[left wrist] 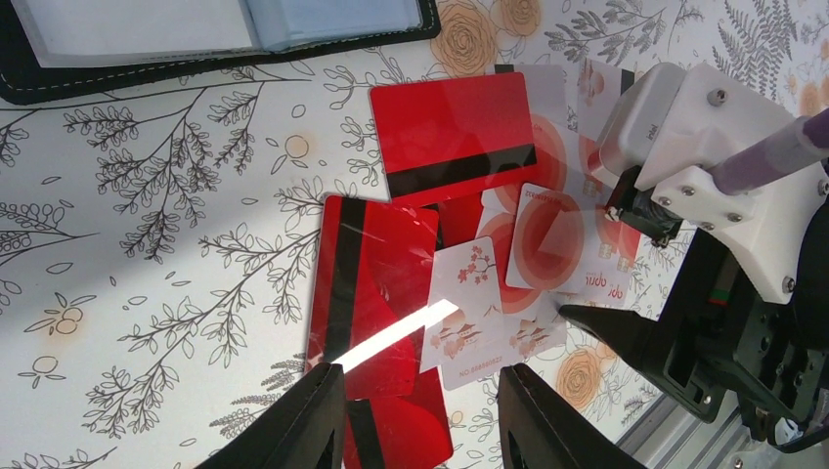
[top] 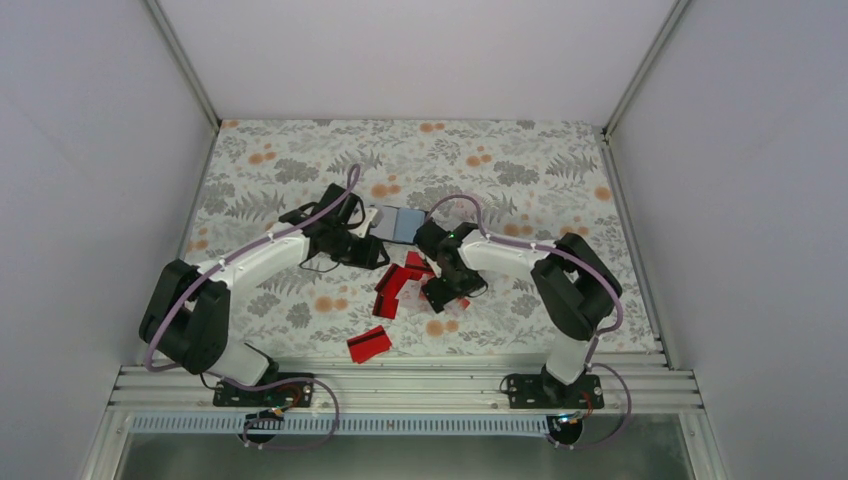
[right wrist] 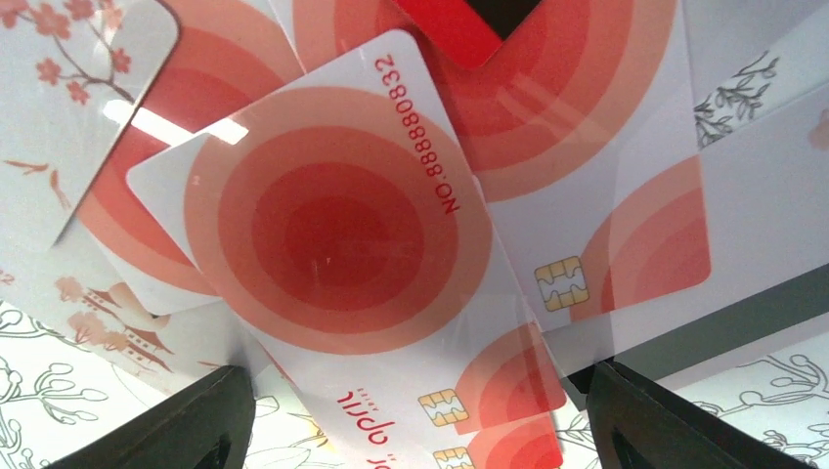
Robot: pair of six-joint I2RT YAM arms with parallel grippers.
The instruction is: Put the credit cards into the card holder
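Wide-open right claw (right wrist: 415, 391) straddling a white card (right wrist: 337, 230), cards (top: 400, 285) overlapping edge over edge, left claw (left wrist: 422, 381) hovering half-open above red cards (left wrist: 376, 293), holder (left wrist: 323, 20) lying open nearby

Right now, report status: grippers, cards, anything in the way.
Left gripper open, empty, above credit cards. Right gripper open, low over same cards. Card holder lies open beyond. Grippers close together.
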